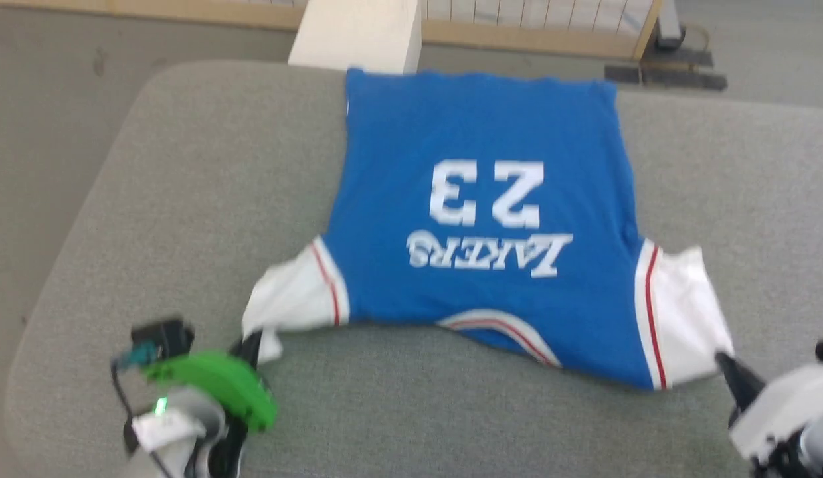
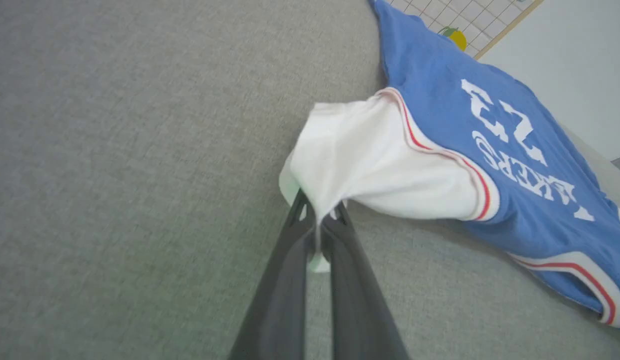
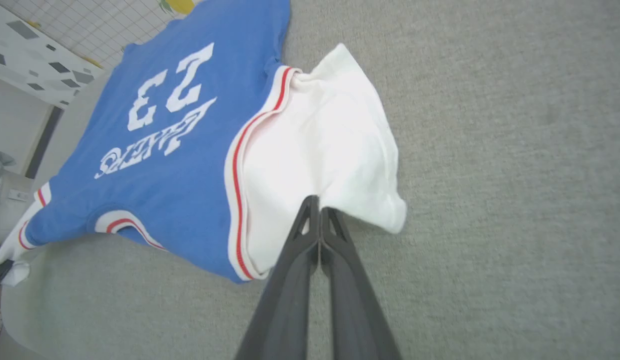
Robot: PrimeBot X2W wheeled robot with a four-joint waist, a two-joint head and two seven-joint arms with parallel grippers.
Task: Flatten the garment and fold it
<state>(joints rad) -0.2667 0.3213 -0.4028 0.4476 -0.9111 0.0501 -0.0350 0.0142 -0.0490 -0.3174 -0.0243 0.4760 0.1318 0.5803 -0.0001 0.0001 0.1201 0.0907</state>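
Grey table (image 1: 185,199), white post (image 1: 358,33), gridded panel (image 1: 537,13)

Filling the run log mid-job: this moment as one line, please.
garment: print up, spread on grey pad | left claw: shut on one white sleeve | right claw: shut on other white sleeve | fold: not started

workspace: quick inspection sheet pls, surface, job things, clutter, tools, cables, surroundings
surface: grey fabric-covered table, rounded corners
job's things: blue garment spread print side up, hem at the far edge, collar toward the robot, near edge bowed between the tools
clutter: nothing seen
tools: left tool shut on the left-side sleeve; right tool shut on the right-side sleeve
cables: thin dark cable looping by the left wrist
surroundings: pale post, wood-framed grid panel, grey floor
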